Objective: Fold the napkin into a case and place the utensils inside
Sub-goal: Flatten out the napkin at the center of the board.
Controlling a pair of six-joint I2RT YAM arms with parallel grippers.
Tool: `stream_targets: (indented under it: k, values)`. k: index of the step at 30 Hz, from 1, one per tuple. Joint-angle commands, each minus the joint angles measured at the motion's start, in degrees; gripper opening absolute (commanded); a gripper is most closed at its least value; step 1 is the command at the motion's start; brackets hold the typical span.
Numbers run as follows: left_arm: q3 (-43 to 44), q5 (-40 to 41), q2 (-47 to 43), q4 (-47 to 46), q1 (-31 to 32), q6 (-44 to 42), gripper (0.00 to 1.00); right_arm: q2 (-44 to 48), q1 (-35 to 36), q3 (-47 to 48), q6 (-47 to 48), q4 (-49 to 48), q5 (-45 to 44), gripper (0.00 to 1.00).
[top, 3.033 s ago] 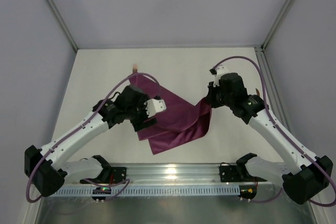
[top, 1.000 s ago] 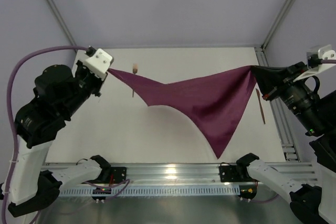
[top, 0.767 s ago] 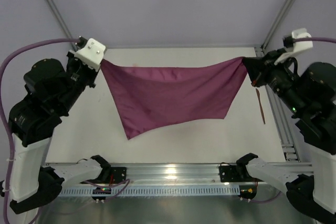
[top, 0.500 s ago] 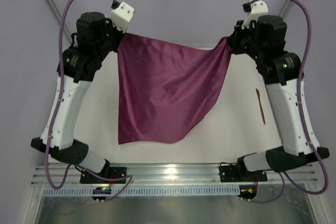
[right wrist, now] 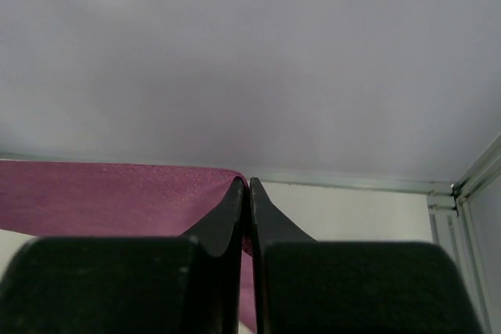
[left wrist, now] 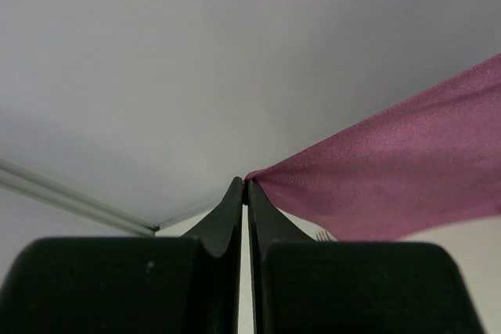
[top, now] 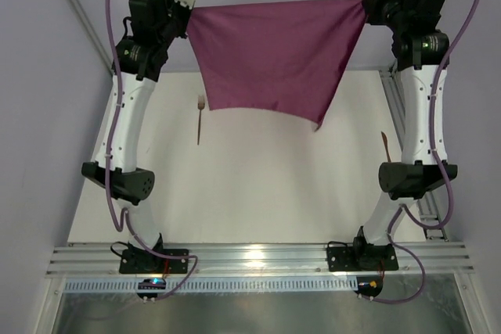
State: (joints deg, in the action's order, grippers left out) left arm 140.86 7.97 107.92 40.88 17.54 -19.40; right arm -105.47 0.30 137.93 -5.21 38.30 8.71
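White table (top: 258, 193), pale walls on 3 sides, metal frame posts at far corners. Napkin (top: 274, 60) hangs spread above the far end, top edge taut btwn both arms, lower edge hanging free. Left gripper (top: 190, 15) pinched tight on top-left corner, right gripper (top: 366, 7) likewise on top-right. Fork (top: 200, 119) lies on table at left, 2nd utensil (top: 386, 146) near right edge; neither touches the cloth.

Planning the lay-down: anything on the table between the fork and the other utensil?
Nothing: top view shows bare table between fork and other utensil. The napkin hangs above, stretched between left gripper and right gripper.
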Motion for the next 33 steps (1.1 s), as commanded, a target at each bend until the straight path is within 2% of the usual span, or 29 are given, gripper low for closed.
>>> stream_targets:
  k: [1,5,6,8,9,11,12,14,15,17,20,25,28,33]
  values:
    - [0.57,-3.92,-1.48,-6.08,-0.75,0.94,0.0,2.81,-1.17,2.79,3.52,-8.68,2.19,0.03]
    - [-6.11,-7.34,-3.15,-7.05,-0.67,0.94,0.0,7.98,-1.17,-6.41,13.45,-11.58,5.78,0.03]
    - [-10.04,-7.79,-3.68,-7.13,-0.75,0.94,0.0,9.91,-1.09,-13.84,15.74,-12.46,7.97,0.03]
    - [-14.62,-12.0,-6.04,-7.31,-0.75,0.68,0.0,16.15,-1.09,-21.96,18.82,-15.61,8.43,0.03]
    - [-19.61,-12.71,-6.92,-7.4,-0.75,0.07,0.0,18.52,-1.09,-30.27,19.18,-16.59,7.82,0.03]
    - [-25.08,-15.07,-10.0,-7.92,-0.75,-0.2,0.0,26.23,-1.09,-39.36,19.36,-19.13,6.06,0.03]
    - [-31.37,-16.39,-11.23,-8.19,-0.67,-1.16,0.0,28.98,-1.09,-48.54,19.19,-19.93,5.79,0.03]
    - [-37.99,-19.82,-15.09,-8.8,-0.75,-2.22,0.0,37.5,-1.0,-57.55,18.32,-22.39,5.09,0.03]
    - [-41.24,-20.79,-16.41,-8.98,-0.75,-2.75,0.0,40.32,-0.91,-66.12,16.13,-23.35,4.83,0.03]
    - [-50.65,-23.33,-20.35,-8.8,-0.49,-3.89,0.0,47.85,-0.65,-77.04,13.57,-25.03,4.3,0.03]
    - [-62.34,-24.4,-24.93,-8.63,0.56,-5.82,0.0,53.86,-0.3,-87.08,9.18,-23.19,1.42,0.03]
    - [-75.97,-26.42,-29.34,-9.16,2.23,-5.57,0.0,60.12,2.16,-95.47,-5.65,-14.6,-1.15,0.03]
    - [-83.01,-26.69,-32.24,-9.07,3.46,-5.39,0.0,60.56,3.22,-99.94,-11.28,-8.98,-0.62,0.03]
    - [-91.44,-25.99,-36.72,-5.82,8.19,-6.44,0.0,61.7,5.58,-101.72,-17.28,-2.98,-2.02,0.03]
